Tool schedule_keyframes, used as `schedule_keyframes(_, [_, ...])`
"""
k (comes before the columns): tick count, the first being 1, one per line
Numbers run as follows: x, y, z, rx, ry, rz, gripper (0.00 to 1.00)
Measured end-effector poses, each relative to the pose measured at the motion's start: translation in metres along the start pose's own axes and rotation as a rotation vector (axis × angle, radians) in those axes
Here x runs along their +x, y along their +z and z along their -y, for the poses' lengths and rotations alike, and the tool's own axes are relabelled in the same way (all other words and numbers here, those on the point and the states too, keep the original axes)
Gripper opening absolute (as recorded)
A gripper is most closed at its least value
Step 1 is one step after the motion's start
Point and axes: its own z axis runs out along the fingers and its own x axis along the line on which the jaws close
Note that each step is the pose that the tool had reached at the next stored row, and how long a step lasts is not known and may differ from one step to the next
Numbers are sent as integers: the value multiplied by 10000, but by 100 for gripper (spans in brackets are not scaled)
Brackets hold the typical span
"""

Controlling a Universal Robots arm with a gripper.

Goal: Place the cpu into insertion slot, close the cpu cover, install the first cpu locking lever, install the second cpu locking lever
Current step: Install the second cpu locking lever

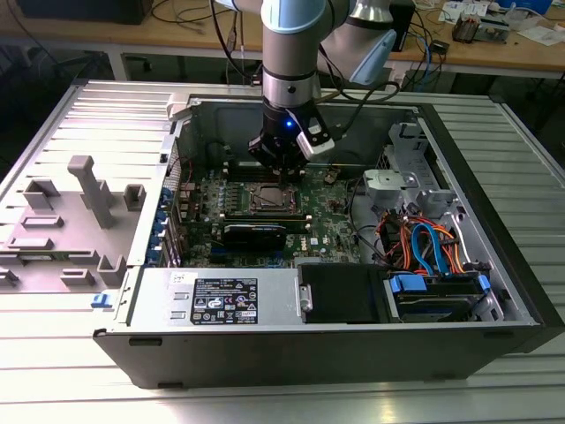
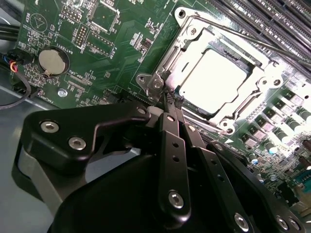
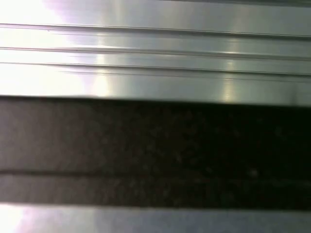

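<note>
Second wrist view puts the gripper (image 2: pixel 171 99) low over the motherboard (image 2: pixel 73 43), its two black fingers (image 2: pixel 167 124) pressed together with nothing visibly between them, tips meeting just at the near corner of the insertion slot (image 2: pixel 158 85). The cpu (image 2: pixel 211 77) lies directly beyond the fingertips, seated flat, with the cpu cover (image 2: pixel 265 82) closed down around its bright top. A thin locking lever (image 2: pixel 257 43) runs along the socket's far side, its long axis crossing the fingers' line. Exterior view shows the gripper (image 1: pixel 281 168) hanging straight above the socket (image 1: pixel 267 198) inside the computer case (image 1: pixel 353 349).
</note>
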Motion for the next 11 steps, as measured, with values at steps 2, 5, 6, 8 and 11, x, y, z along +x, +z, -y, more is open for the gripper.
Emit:
schedule_keyframes(2, [1,0,14,0,1,0,11])
schedule_keyframes(5, [1,0,40,-1,0,0,11])
schedule_keyframes(6, [2,0,51,0,0,0,11])
schedule_keyframes(8, [3,0,78,0,0,1,11])
schedule_keyframes(11, [4,0,95,-1,2,1,11])
